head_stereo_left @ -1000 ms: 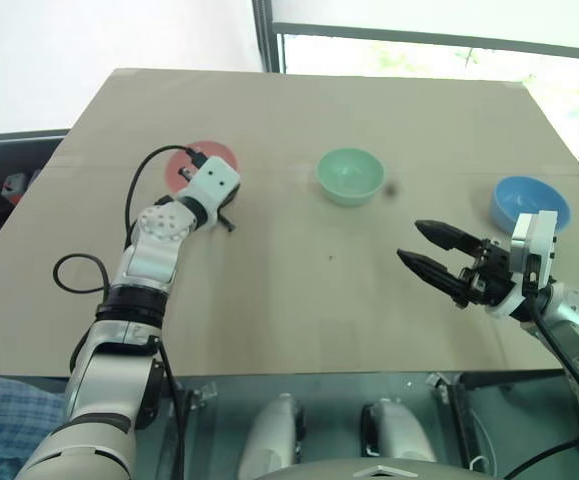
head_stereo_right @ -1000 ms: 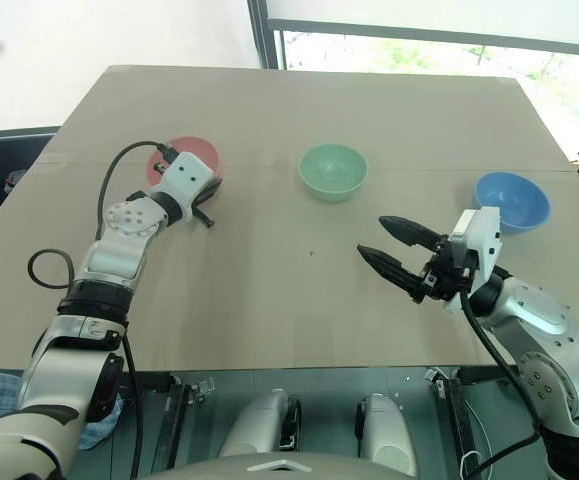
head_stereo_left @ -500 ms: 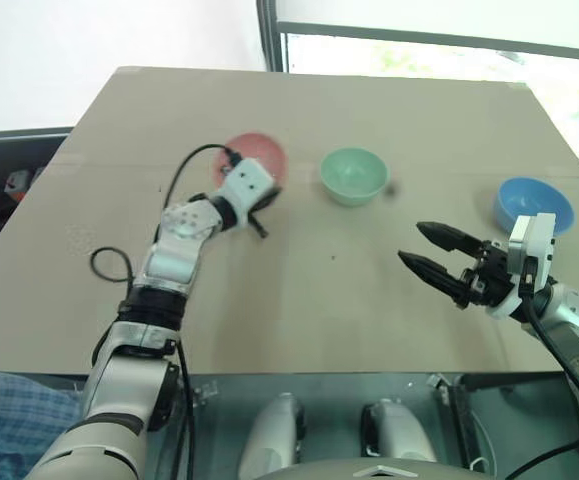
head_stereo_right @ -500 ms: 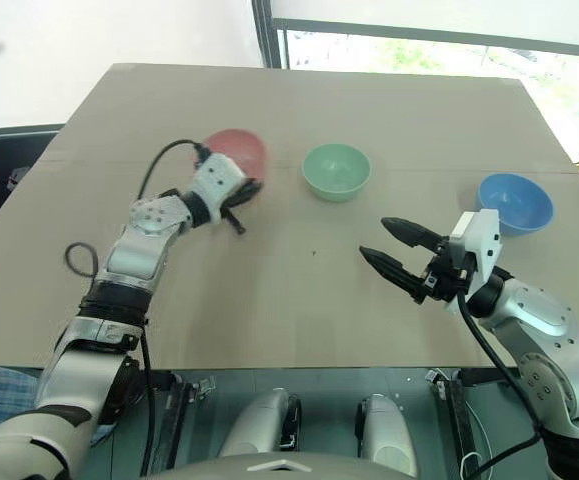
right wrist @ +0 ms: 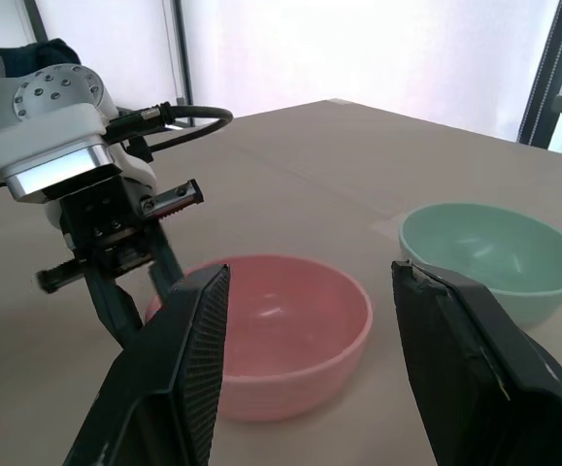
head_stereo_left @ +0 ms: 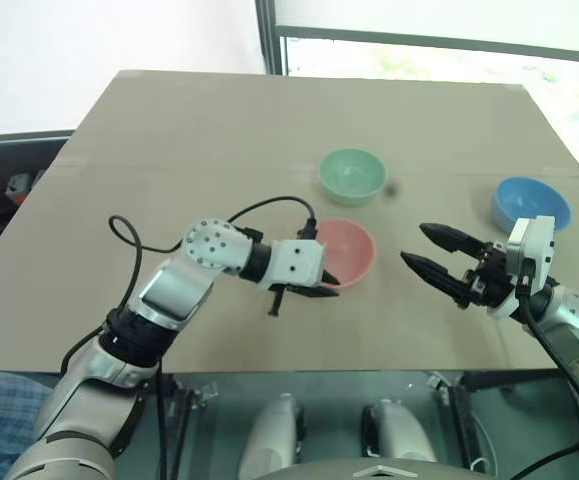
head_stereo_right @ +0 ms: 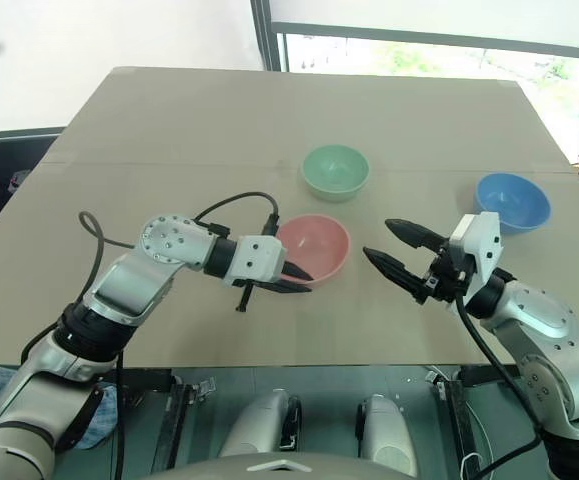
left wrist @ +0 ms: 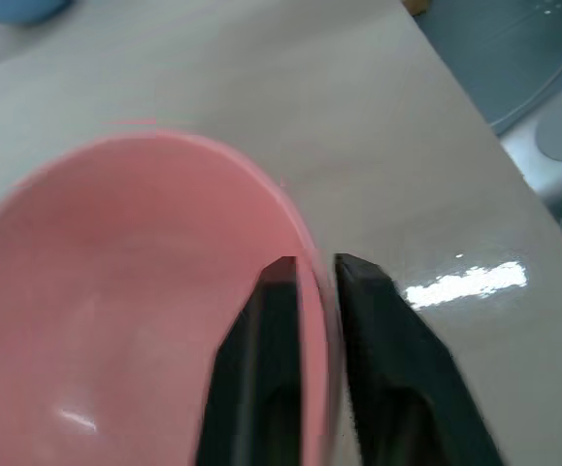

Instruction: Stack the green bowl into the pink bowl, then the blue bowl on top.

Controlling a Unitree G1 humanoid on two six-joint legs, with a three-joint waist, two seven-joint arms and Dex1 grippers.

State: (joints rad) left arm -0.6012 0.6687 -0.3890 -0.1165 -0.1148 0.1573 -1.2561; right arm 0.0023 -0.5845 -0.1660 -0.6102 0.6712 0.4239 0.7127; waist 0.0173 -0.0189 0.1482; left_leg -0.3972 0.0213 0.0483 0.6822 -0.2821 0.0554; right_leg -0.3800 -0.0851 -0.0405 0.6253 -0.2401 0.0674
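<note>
Tan table (head_stereo_left: 199,130), a faint seam running across its far half. Three bowls sit directly on it. Pink bowl (head_stereo_left: 347,250) near the middle, upright. Green bowl (head_stereo_left: 351,175) just beyond it, apart, not touching. Blue bowl (head_stereo_left: 530,203) well off to the right, near the table's right edge. A small dark speck (head_stereo_left: 392,187) lies just right of the green bowl.

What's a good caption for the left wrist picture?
Left gripper fingers straddle the pink bowl rim.
</note>
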